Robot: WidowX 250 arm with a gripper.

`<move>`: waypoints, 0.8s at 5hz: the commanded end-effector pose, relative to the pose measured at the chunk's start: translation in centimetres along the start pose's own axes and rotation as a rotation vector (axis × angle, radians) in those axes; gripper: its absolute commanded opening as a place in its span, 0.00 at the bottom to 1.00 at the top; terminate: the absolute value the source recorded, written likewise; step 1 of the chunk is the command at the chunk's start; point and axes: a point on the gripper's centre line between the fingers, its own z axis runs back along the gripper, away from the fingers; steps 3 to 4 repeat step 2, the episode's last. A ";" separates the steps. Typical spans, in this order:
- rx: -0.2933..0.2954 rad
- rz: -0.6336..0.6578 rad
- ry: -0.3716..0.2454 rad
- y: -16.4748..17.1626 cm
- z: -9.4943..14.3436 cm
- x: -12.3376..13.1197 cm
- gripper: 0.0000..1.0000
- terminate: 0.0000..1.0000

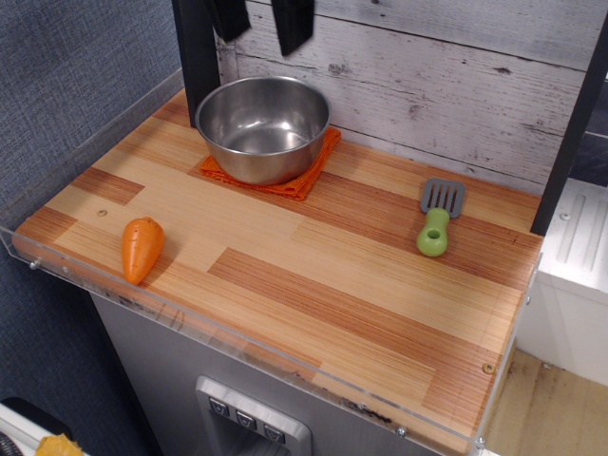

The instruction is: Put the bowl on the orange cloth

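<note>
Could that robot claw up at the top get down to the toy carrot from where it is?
Probably yes. The gripper hangs open above the bowl, and the carrot lies alone near the front left edge with nothing over it.

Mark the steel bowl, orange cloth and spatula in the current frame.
Shiny stainless-steel round bowl [263, 129]: main camera view, inner wall.
Folded orange textured cloth [296, 185]: main camera view, front corner showing under the bowl.
Grey spatula with green handle [433, 233]: main camera view, handle.
</note>
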 end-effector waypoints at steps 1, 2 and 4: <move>0.035 -0.074 -0.020 -1.2 2.0 -1.6 1.00 0.00; 0.035 -0.074 -0.020 -1.2 2.0 -1.6 1.00 1.00; 0.035 -0.074 -0.020 -1.2 2.0 -1.6 1.00 1.00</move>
